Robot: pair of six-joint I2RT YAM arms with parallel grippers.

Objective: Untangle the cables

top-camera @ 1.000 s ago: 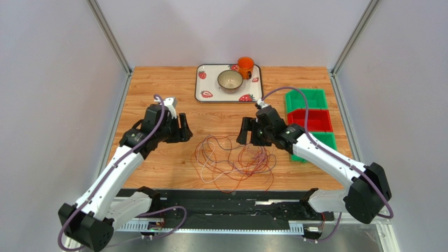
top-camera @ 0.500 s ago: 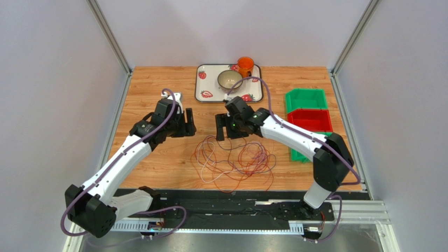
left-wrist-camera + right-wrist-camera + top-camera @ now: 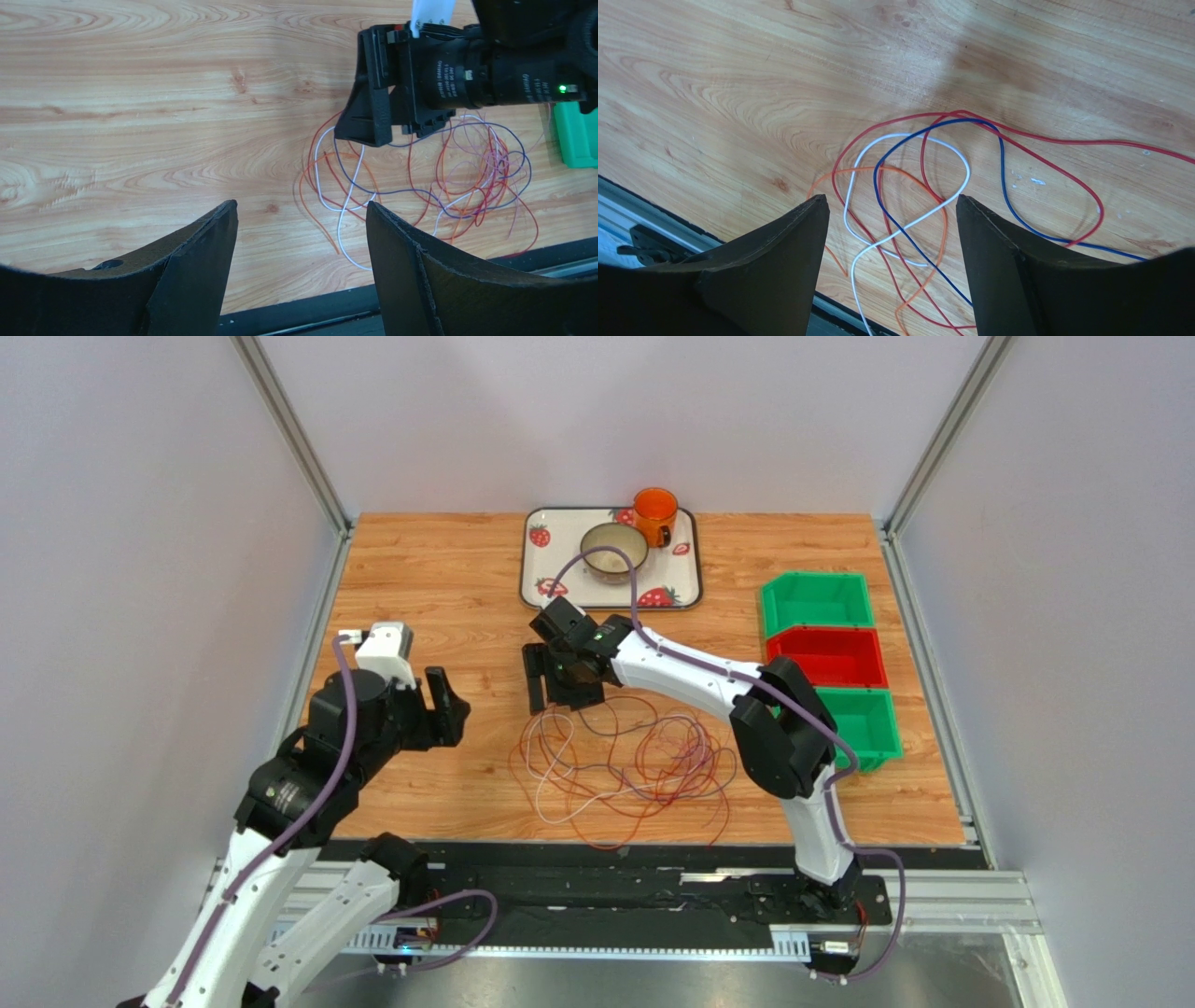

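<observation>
Wood tabletop (image 3: 421, 574) is carrying the cables (image 3: 631, 763) as a loose tangle, centre, near the front edge. Right pincer (image 3: 561, 683) is hovering over the tangle's far-left loops, spread wide and gripping nothing; its arm is reaching leftward across the middle with the elbow folded up. Left pincer (image 3: 428, 714) is hanging wide and empty over bare wood, left of the cables. Tray (image 3: 529, 560) is sitting just behind the right pincer, bins (image 3: 814, 602) at the right edge. Versus a second ago: right pincer has been swinging over from the tangle's right side, and the left arm has been pulling back toward its base.
</observation>
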